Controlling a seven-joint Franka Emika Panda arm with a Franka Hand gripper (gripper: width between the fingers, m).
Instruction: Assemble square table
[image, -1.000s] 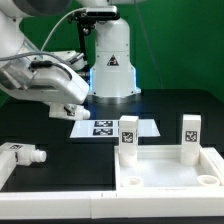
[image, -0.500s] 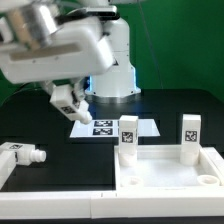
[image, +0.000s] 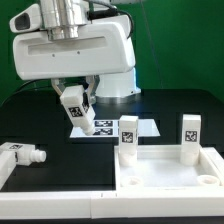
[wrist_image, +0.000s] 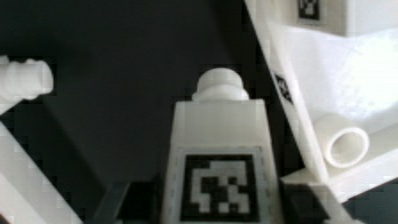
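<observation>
My gripper (image: 76, 112) is shut on a stubby white leg (image: 74, 106) with a black-and-white tag and holds it in the air, above the black table and to the left of the marker board (image: 112, 128). In the wrist view the leg (wrist_image: 221, 130) runs between my fingers (wrist_image: 128, 205), its round tip pointing away. The square white panel (image: 168, 178) lies at the front right, with two tagged legs (image: 128, 138) (image: 190, 135) upright in its far corners. A further leg (image: 22, 155) lies at the left. The panel's rim (wrist_image: 338, 70) and a round socket (wrist_image: 347, 148) show in the wrist view.
A long white border bar (image: 60, 196) runs along the table's front edge. The arm's white base (image: 112, 70) stands at the back, behind the marker board. The lying leg also shows in the wrist view (wrist_image: 22, 78).
The arm has swung from the exterior view's left toward the middle and turned to face the camera, carrying the leg rightward and higher, near the marker board.
</observation>
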